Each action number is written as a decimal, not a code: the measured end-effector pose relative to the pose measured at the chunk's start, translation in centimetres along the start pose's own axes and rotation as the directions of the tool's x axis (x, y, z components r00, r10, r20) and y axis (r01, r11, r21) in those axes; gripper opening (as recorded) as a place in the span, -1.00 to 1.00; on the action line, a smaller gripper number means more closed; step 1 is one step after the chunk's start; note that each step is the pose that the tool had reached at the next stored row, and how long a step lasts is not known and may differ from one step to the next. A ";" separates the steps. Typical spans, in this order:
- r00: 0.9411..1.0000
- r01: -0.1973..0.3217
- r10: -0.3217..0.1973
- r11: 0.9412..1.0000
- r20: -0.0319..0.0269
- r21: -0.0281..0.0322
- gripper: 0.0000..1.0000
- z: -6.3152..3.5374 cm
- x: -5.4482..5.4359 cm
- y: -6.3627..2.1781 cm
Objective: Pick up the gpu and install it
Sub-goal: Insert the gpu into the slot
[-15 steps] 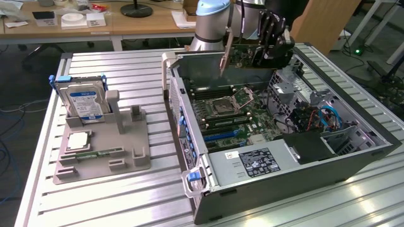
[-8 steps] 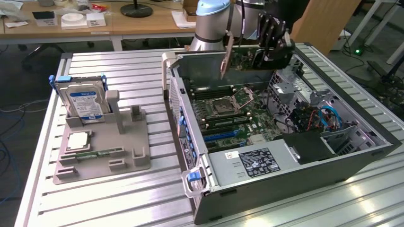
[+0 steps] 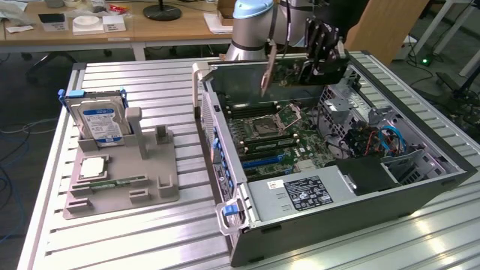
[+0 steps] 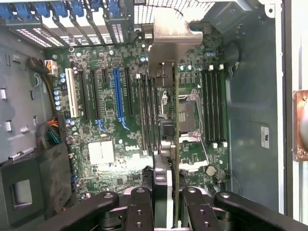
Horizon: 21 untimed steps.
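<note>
1. Gpu (image 3: 289,72) hangs edge-down in the gripper (image 3: 324,59), above the open computer case (image 3: 338,219) and clear of the motherboard (image 3: 277,135).
2. In the wrist view I see the fingers (image 4: 139,209) pinching the gpu (image 4: 168,43) from both sides. Its metal bracket points toward the case's slotted rear wall.
3. I judge the pick-up done and the install step in hand. The card is not yet seated in any slot.
4. Seen from the wrist, the card's edge lies beside the processor socket, well apart from the blue slot (image 4: 117,96).
5. Seating calls for the card's bottom edge to run along a slot, bracket at a rear opening, then a straight push down.
6. On the worktop (image 3: 150,236), the hard drive (image 3: 101,121) stands in its holder, untouched.
</note>
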State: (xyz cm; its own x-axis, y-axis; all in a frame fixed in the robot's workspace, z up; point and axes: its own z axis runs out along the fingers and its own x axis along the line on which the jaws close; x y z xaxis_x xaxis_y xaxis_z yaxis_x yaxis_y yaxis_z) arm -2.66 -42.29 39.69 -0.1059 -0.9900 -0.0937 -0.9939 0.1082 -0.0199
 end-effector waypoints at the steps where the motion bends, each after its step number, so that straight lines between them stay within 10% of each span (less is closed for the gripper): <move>1: 1.000 0.001 -0.001 1.000 0.000 0.000 -0.44 0.03 0.1 0.10; 21: 1.000 0.013 -0.013 1.000 0.001 -0.001 -0.44 0.74 1.7 1.33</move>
State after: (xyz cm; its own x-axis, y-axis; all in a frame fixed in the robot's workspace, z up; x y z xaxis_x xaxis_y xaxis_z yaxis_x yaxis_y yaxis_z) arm -4.14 -43.76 38.77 -0.0930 -0.9912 -0.0945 -0.9953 0.0952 -0.0200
